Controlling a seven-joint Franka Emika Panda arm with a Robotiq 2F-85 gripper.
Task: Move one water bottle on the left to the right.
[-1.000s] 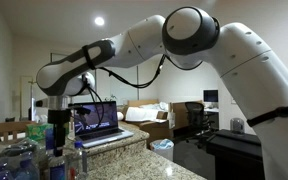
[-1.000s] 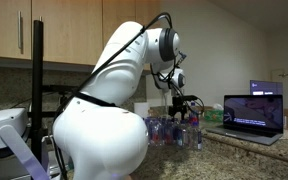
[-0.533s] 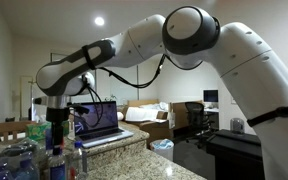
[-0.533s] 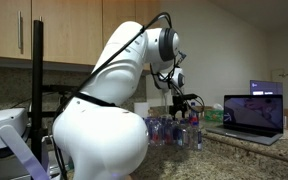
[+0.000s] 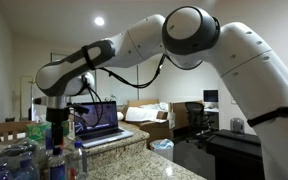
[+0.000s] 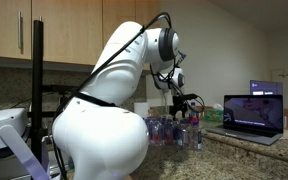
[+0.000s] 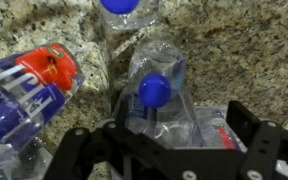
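Note:
In the wrist view a clear plastic water bottle (image 7: 156, 75) with a blue cap stands upright on the granite counter, seen from above; its label is hidden. My gripper (image 7: 164, 132) is open, with one finger on each side of this bottle and a gap left at the right finger. In both exterior views the gripper (image 5: 59, 128) (image 6: 182, 108) hangs straight down over a cluster of bottles (image 5: 56, 160) (image 6: 174, 130); which bottle it straddles cannot be told there.
A bottle with a red and blue label (image 7: 29, 85) stands upright next to the gripper. Another blue-capped bottle (image 7: 119, 6) stands just beyond. An open laptop (image 5: 99, 118) (image 6: 252, 110) stands on the counter past the cluster. A green container (image 5: 36, 130) stands behind.

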